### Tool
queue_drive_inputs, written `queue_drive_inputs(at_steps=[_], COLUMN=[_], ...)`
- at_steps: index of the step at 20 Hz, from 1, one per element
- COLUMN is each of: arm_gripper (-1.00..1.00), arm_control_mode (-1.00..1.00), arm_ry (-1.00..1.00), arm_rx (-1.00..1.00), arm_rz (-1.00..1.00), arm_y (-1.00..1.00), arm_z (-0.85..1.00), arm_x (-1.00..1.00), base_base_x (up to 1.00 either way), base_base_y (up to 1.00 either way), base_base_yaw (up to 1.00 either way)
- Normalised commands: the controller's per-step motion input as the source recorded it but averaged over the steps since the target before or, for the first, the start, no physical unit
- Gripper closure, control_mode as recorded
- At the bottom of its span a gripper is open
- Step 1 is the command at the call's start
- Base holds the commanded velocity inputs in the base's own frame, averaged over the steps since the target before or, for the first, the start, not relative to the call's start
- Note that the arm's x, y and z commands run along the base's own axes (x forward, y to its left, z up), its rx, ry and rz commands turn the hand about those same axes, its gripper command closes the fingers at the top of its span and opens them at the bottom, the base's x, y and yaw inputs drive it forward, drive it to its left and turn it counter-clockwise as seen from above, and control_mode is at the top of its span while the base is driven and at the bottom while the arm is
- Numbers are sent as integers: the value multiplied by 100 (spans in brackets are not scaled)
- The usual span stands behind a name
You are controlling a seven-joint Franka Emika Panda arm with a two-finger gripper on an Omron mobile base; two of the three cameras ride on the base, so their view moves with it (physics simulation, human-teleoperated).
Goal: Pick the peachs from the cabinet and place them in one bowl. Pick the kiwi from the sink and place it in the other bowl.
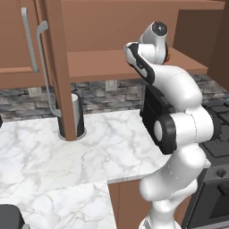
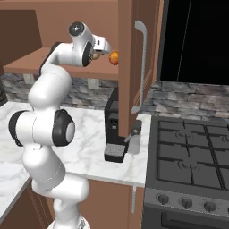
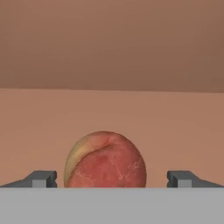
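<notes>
Left base view: the arm point(image 1: 179, 134) rises from the lower right and bends up to the cabinet point(image 1: 134, 62), its wrist reaching over the open shelf. A sliver of orange peach point(image 1: 168, 53) peeks out just right of the wrist. The open cabinet door point(image 1: 60, 67) hangs edge-on at the left with a curved silver handle point(image 1: 44, 67); behind its lower end a white and dark canister point(image 1: 78, 117) stands on the marble counter point(image 1: 67, 156). A black coffee machine point(image 1: 154, 109) sits behind the arm, and the stove point(image 1: 219, 134) lies at the right.

Right base view: the arm rises from the lower left, and the gripper point(image 2: 106, 50) points right along the shelf. The peach point(image 2: 114, 57) lies on the shelf just beyond the fingertips, beside the edge of the other open door point(image 2: 129, 62). Below stand the coffee machine point(image 2: 115, 129) on the counter and the stove point(image 2: 192, 156) to the right.

Hand view: the peach point(image 3: 105, 159), red with a yellow patch on its left, sits on the shelf between the two fingertips point(image 3: 41, 178). The jaws are spread wide, with a gap on each side of the fruit, so nothing is gripped.
</notes>
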Motion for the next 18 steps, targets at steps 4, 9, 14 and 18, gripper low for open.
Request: queue_drive_inputs(at_steps=[4, 9, 14, 18], arm_gripper=[-100, 100, 100, 100], arm_control_mode=[-100, -100, -100, -100], arm_ry=[1, 1, 0, 0], arm_rx=[0, 0, 0, 0], arm_rz=[0, 0, 0, 0], arm_y=[0, 0, 0, 0], arm_z=[-16, -19, -11, 0], arm_x=[29, 23, 11, 0], base_base_x=[0, 0, 0, 0], base_base_y=[0, 0, 0, 0], base_base_yaw=[0, 0, 0, 0])
